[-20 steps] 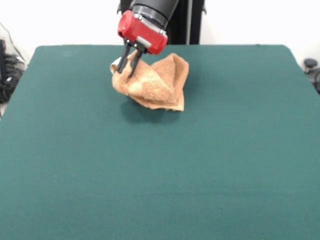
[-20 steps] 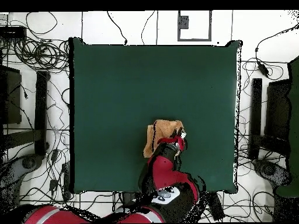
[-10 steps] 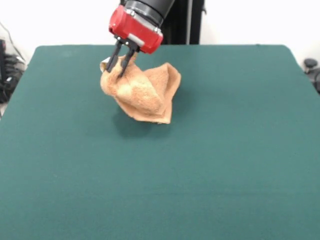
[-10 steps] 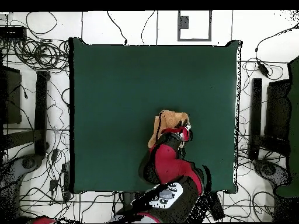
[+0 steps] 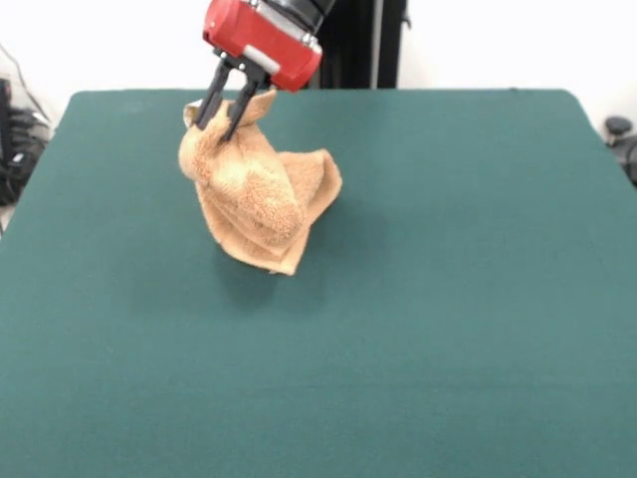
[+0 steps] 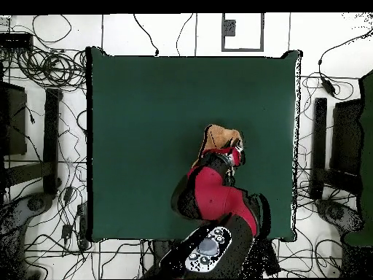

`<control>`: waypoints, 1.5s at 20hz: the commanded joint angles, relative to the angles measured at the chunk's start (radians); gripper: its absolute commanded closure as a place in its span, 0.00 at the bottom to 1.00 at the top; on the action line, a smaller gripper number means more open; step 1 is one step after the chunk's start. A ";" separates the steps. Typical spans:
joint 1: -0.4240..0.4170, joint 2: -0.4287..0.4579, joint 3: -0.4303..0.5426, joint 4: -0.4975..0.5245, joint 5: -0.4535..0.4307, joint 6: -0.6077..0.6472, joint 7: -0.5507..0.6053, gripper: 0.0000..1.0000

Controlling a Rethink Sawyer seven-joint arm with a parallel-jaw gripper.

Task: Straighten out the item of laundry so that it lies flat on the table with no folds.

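Terry-cloth towel (image 5: 257, 199), tan-orange, hangs bunched from the gripper (image 5: 225, 112) over the left part of the table (image 5: 428, 329). The black fingers are clamped on the upper edge of the towel; the rest droops in thick folds, and its lowest corner appears to touch or nearly touch the green cloth.

Risks noted:
- The hold is on a small pinch of fabric near one edge. A quick move could pull it free, and the towel would fall back in a heap.
- Several layers seem caught together. If so, laying it down would keep the folds in place rather than spread them.
- Dragging the low corner across the felt-like cloth could roll it under and add a crease.

View comparison: the front view shows the clamp, the hanging shape and the shadow beneath. The overhead view shows little of this, since the red arm (image 6: 215, 197) covers most of the towel (image 6: 218, 136); it does confirm that the towel sits well inside the table's edges (image 6: 146, 109), right of centre and about midway between the near and far edges.
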 commanded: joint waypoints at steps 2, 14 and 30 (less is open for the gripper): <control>0.014 0.014 0.076 -0.070 -0.031 0.055 0.085 1.00; -0.040 -0.026 0.129 -0.033 -0.100 0.126 0.071 1.00; -0.097 -0.196 0.203 -0.012 -0.276 0.408 0.003 1.00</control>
